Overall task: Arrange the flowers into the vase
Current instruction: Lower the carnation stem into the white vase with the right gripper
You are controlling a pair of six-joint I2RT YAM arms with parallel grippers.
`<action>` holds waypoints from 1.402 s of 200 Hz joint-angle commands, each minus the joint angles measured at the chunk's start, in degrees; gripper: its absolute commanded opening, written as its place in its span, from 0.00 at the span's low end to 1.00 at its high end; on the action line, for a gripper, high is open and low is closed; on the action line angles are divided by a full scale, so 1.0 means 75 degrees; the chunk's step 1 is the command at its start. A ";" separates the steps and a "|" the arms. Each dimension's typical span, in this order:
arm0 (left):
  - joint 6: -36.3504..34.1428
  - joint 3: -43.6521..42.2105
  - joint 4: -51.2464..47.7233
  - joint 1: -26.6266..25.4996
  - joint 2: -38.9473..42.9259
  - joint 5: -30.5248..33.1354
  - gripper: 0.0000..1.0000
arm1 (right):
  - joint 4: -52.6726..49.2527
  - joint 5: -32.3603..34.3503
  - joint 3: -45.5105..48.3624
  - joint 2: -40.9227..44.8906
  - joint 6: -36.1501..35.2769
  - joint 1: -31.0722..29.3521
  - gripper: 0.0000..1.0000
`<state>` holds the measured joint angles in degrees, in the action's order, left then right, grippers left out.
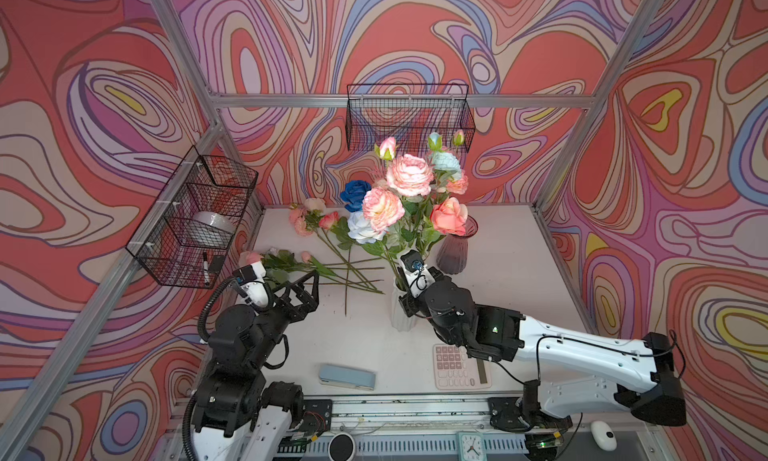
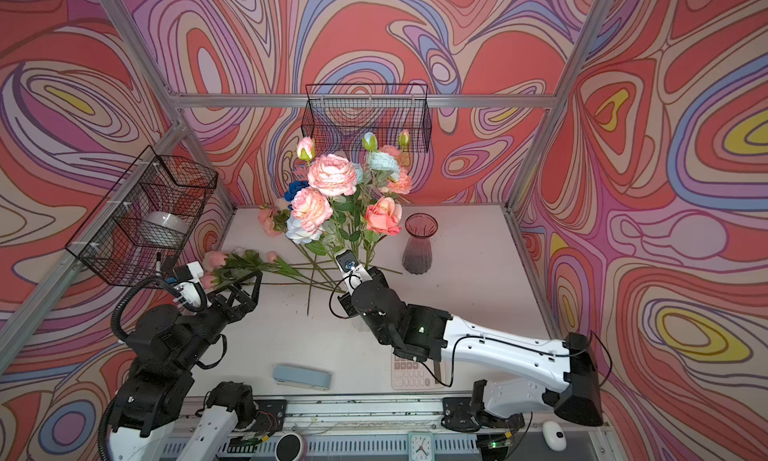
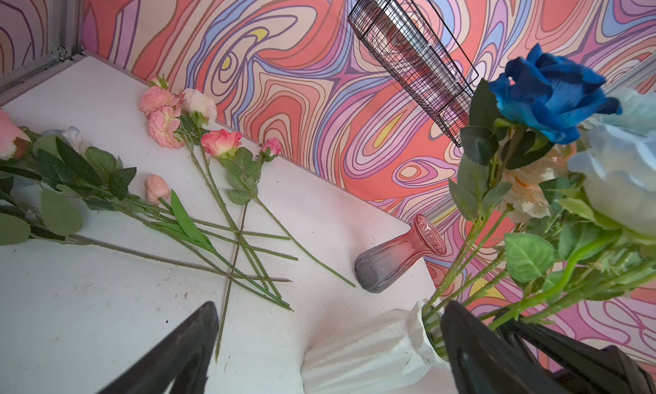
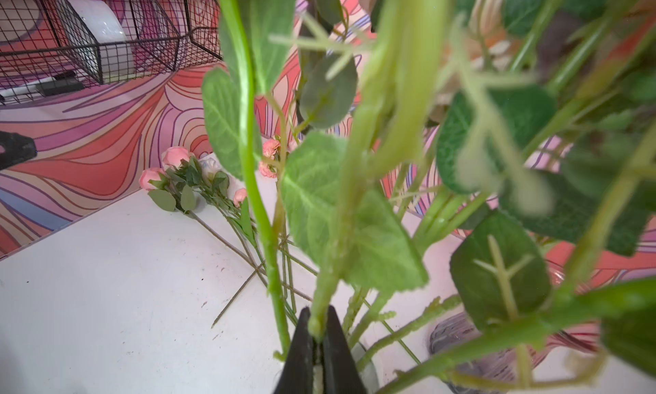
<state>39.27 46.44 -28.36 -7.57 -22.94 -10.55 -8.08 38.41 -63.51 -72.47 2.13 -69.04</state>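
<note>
Right pincer point(image 4: 318, 321): jaws closed tight on one pale green stem point(image 4: 323, 292), gripped low, just above the mouth of the white vase point(image 1: 402, 315); in both top views the wrist hides the fingers. The white vase stands upright mid-desk and carries a bunch of flowers point(image 1: 409, 175): large pink peonies, a peach rose, pale blue heads, one deep blue rose point(image 3: 553, 90), buds on top. Left pincer point(image 1: 309, 281): jaws spread wide, nothing between them, hanging above the desk point(image 1: 519, 280) at the left, beside the leafy part of the loose flowers point(image 3: 220, 211); contact with the leaves cannot be told. The loose flowers lie flat on the desk in a crossed heap, heads toward the back-left corner, cut ends toward the white vase. A pink-to-grey glass vase point(image 2: 419, 243) stands upright behind and to the right of the white vase, apart from it. Calculator point(image 1: 457, 373) near the front edge, partly under the right arm; blue-grey stapler point(image 1: 347, 376) to its left.
</note>
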 commanded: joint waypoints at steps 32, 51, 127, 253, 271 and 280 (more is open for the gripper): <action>0.0087 -0.0086 0.0243 -0.0034 -0.0083 -0.0203 1.00 | -0.0063 0.0000 0.0626 -0.0049 0.0798 0.0018 0.00; 0.0097 -0.0109 0.0261 -0.0029 -0.0124 -0.0243 1.00 | -0.0066 0.0014 0.0778 -0.0120 0.0948 0.0017 0.00; 0.0165 -0.0201 0.0382 -0.0043 -0.0211 -0.0420 1.00 | -0.0192 -0.0335 0.0987 -0.0110 0.1316 0.0022 0.10; 0.0255 -0.0168 0.0674 -0.0033 -0.0603 -0.0594 1.00 | -0.1167 -0.1731 0.0492 0.1073 0.2179 0.0019 0.55; 0.0272 -0.0191 0.0701 -0.0042 -0.0644 -0.0580 1.00 | -0.1390 -0.2013 0.0472 0.1279 0.2290 0.0025 0.59; 0.0295 -0.0202 0.0712 -0.0032 -0.0656 -0.0575 1.00 | -0.1458 -0.2185 0.0495 0.1396 0.2320 0.0017 0.60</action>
<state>40.75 45.32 -25.04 -7.57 -27.55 -14.48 -15.64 26.30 -58.50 -64.29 17.69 -68.77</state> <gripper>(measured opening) 0.999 0.586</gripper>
